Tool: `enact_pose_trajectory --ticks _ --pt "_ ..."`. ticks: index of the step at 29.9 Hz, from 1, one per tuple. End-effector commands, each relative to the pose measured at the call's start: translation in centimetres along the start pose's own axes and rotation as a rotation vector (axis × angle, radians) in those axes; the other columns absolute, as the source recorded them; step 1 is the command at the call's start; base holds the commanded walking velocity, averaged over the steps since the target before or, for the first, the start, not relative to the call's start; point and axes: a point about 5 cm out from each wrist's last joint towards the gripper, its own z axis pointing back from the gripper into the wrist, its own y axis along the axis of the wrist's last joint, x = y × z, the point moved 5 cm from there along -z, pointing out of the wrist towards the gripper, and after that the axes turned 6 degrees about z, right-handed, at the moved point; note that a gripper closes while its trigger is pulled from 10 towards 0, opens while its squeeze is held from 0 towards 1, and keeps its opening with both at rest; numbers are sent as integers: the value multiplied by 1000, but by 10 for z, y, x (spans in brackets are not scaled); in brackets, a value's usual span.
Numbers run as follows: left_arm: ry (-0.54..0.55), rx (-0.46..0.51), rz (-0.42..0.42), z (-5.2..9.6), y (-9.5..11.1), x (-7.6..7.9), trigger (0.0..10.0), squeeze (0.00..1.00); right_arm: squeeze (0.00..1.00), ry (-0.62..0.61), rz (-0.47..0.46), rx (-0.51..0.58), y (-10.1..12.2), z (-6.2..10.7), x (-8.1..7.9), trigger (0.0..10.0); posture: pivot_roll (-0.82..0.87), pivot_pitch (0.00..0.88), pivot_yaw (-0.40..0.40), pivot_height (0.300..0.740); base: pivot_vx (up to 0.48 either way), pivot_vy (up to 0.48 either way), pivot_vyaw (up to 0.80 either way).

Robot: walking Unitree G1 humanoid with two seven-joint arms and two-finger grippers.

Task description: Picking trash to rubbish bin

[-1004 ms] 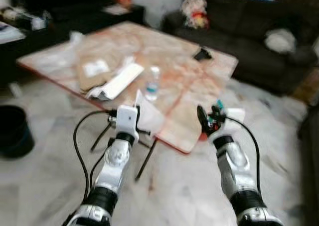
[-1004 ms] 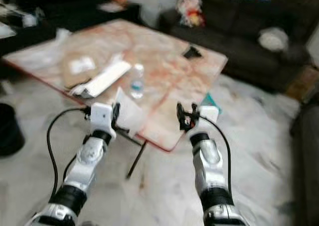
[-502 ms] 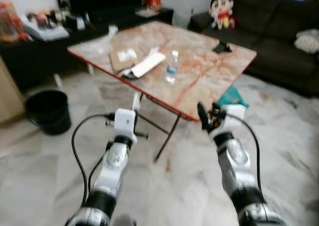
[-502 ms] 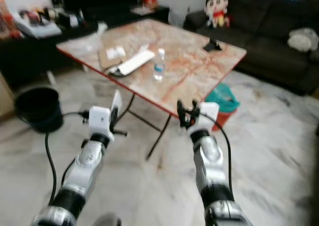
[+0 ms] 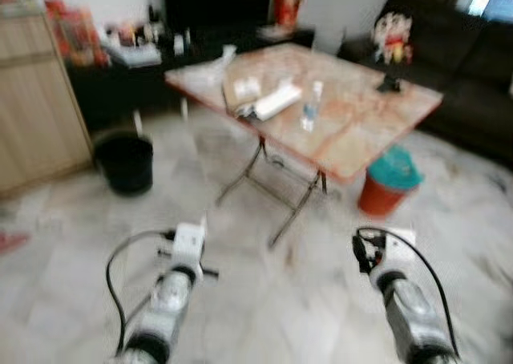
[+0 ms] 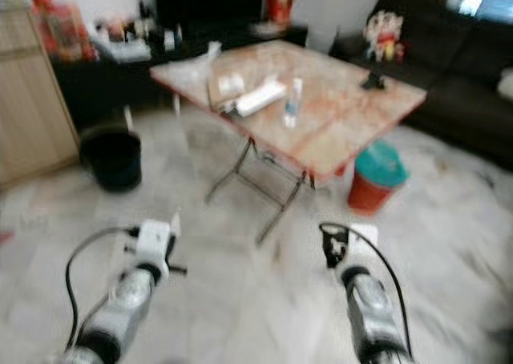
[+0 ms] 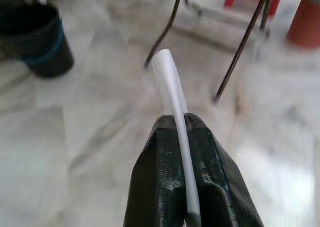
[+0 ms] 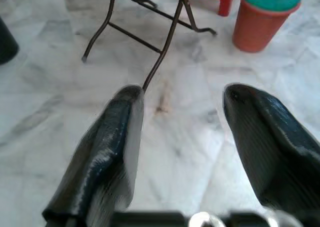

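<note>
My left gripper [image 7: 181, 123] is shut on a thin white scrap of paper [image 7: 172, 89] that sticks out past the fingertips. It hangs low above the marble floor, well short of the table. A black rubbish bin [image 5: 124, 162] stands on the floor to the left, near the wooden cabinet; it also appears as the dark bin [image 7: 35, 42] in the left wrist view. My right gripper [image 8: 182, 92] is open with nothing between its fingers [image 8: 107, 152], over bare floor. In the blurred eye views the left gripper [image 5: 190, 240] and right gripper [image 5: 365, 250] are low in front.
A folding table [image 5: 357, 139] with thin metal legs [image 8: 165, 47] stands ahead, carrying a water bottle [image 5: 309, 107], cardboard and white packaging [image 5: 276, 101]. An orange bucket with a teal liner [image 5: 389, 189] sits by its right corner. A dark sofa [image 5: 473, 83] lies beyond.
The whole view has pulled back and turned, so the table now lies farther off and the black bin has come further into view. The left gripper still holds the white scrap.
</note>
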Motion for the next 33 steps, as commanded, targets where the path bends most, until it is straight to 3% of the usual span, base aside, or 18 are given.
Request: enact_pose_trajectory --ticks 1,4,5,6,8,11,12,16,22,25,33 --pt "-13 -88 -7 4 -21 7 10000 0 0 -54 24 -62 -13 5 16 10000 154 0 -141 740 0 0 0" --pt "34 -270 -2 23 -69 -6 10000 0 0 -98 23 -176 -47 20 25 10000 154 0 -141 740 0 0 260" --pt "34 -270 -2 23 -69 -6 10000 0 0 -98 23 -176 -47 20 25 10000 154 0 -141 740 0 0 781" --pt "47 -337 6 34 -88 -10 10000 0 0 -108 21 -219 -60 26 26 10000 159 0 -139 740 0 0 788" --pt "55 -382 7 42 -101 -12 10000 0 0 -110 21 -249 -69 30 26 10000 159 0 -139 740 0 0 788" --pt "57 -394 7 44 -104 -12 10000 0 0 -111 22 -256 -71 31 26 10000 159 0 -139 740 0 0 788" --pt "80 -494 36 65 -133 -15 10000 0 0 -144 35 -336 -92 42 27 10000 155 0 -135 740 0 0 788" --pt "103 -566 97 84 -154 -14 10000 0 0 -165 32 -388 -106 51 28 10000 154 0 -134 740 0 0 789" --pt "132 -613 128 97 -168 -16 10000 0 0 -153 63 -436 -117 57 25 10000 155 0 -140 740 0 0 791" --pt "130 -612 129 96 -167 -15 10000 0 0 -142 97 -464 -122 60 24 10000 159 0 -142 740 0 0 788" --pt "115 -589 133 87 -159 -10 10000 0 0 -150 72 -460 -121 59 23 10000 145 0 -146 740 0 0 722"
